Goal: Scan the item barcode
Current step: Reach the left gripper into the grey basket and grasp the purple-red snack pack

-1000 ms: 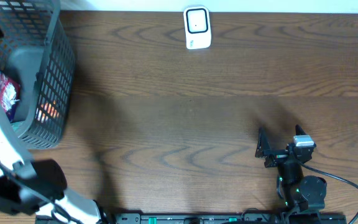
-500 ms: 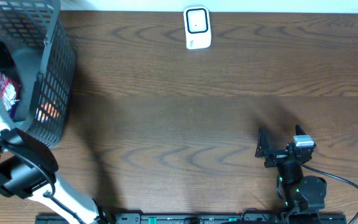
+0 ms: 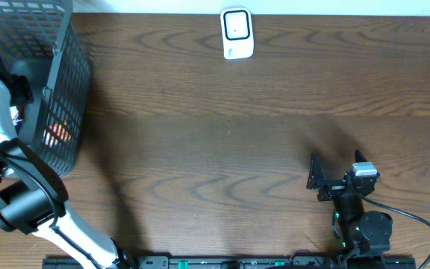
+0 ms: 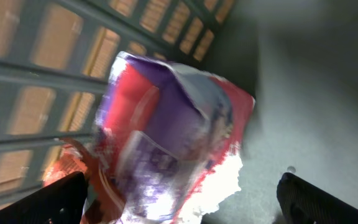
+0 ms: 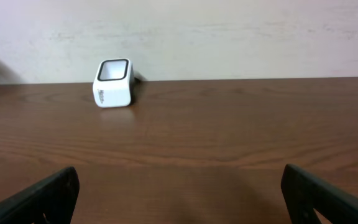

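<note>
Left wrist cam: L claw [image 4: 185,202] wide open, empty, down in basket [image 4: 36,62]; packet [image 4: 173,130] just ahead, between its fingers. Risk: slick packet crumples and slips out, or orange item [image 4: 67,171] just beside it gets pinched too. R claw [image 5: 179,193] wide, idle; scanner [image 5: 112,83] far ahead.

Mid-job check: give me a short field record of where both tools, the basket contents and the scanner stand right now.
left tool: open, down inside the basket, aimed at the packet, gripping nothing
packet: purple and red, crinkled, on the basket floor by the mesh wall; view blurred
barcode: none visible
orange item: beside the packet, kind unclear
basket: grey mesh, far-left corner of the table
scanner: white, at the far edge, mid-table, nothing near it
right tool: open, empty, low over the near right, facing the scanner
</note>
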Action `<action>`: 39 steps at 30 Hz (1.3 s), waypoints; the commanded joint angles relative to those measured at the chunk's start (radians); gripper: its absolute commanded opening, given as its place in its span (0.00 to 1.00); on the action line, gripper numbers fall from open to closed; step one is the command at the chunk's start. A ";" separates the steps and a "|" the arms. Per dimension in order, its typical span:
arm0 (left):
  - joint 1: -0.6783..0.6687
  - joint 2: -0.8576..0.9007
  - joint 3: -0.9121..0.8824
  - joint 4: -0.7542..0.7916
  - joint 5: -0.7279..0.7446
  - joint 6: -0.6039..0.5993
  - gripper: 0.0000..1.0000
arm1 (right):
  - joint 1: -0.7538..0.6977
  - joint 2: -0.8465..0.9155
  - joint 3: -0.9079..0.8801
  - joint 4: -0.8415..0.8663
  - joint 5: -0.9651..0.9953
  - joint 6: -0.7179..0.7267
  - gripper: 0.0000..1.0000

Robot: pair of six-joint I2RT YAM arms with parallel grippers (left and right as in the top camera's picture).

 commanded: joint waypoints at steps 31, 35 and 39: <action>0.009 -0.396 -0.099 0.266 0.311 -0.230 0.07 | 0.008 -0.005 -0.002 -0.004 0.001 -0.006 0.99; 0.010 -0.457 -0.099 0.280 0.310 -0.230 0.08 | 0.008 -0.005 -0.002 -0.004 0.001 -0.006 0.99; 0.012 -0.421 -0.109 0.253 0.310 -0.180 0.76 | 0.008 -0.005 -0.002 -0.004 0.001 -0.006 0.99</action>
